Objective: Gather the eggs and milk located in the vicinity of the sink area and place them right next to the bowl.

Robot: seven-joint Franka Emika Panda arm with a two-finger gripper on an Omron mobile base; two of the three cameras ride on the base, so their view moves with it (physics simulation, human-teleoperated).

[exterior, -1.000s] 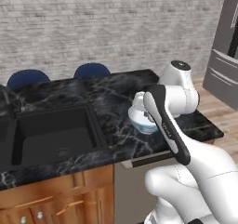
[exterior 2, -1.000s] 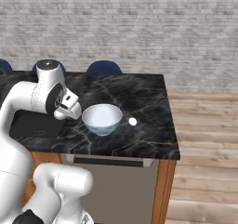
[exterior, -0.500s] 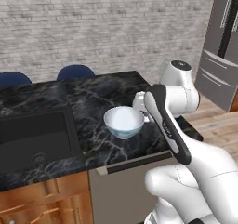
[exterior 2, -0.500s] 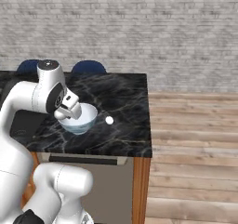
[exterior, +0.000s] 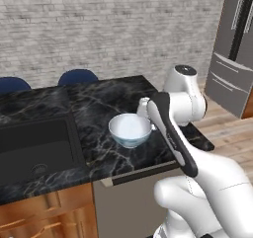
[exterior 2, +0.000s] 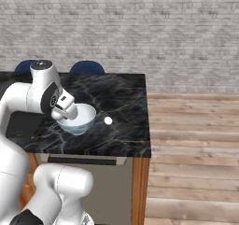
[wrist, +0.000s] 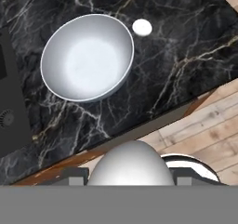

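No readable text, labels, brands, numbers or signs on anything in view

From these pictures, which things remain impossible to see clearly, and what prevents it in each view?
- The egg, left base view: the arm's white link stands in front of that side of the bowl.
- The sink, left base view: the left picture edge cuts it off.
- The bowl, right base view: the arm's wrist covers its left rim.
- The sink, hand view: only a strip with a drain enters at the left edge.
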